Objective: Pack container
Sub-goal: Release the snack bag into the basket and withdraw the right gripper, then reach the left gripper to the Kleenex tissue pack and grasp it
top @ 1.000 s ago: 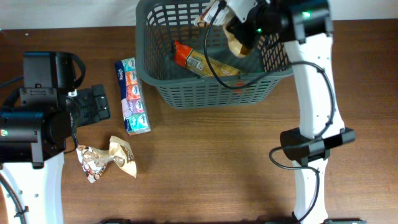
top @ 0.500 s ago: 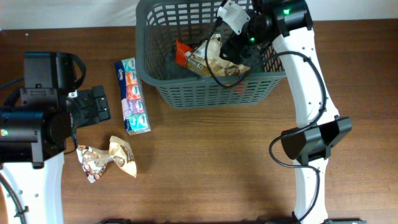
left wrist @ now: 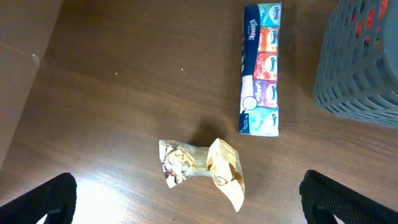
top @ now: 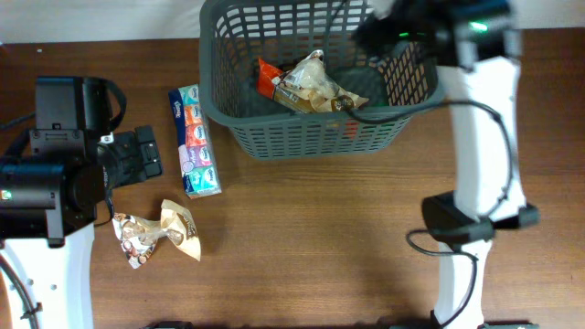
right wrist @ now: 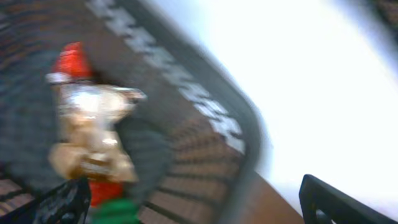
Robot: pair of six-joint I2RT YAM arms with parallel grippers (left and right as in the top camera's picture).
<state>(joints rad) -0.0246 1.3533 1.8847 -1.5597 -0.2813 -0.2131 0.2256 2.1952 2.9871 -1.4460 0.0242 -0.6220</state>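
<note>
The left gripper (left wrist: 193, 208) has its fingers wide apart, holding nothing. Just ahead of them a crinkly gold snack bag (left wrist: 202, 169) lies on the table (left wrist: 124, 74). Farther on is a long tissue pack (left wrist: 260, 68). The big grey container (left wrist: 364, 62) stands beside it, to the right. The right gripper (right wrist: 193, 205) is spread wide too, empty, up over the container. Inside, ahead of its left finger, lie a gold bag (right wrist: 93, 134) and a red packet (right wrist: 71, 62).
</note>
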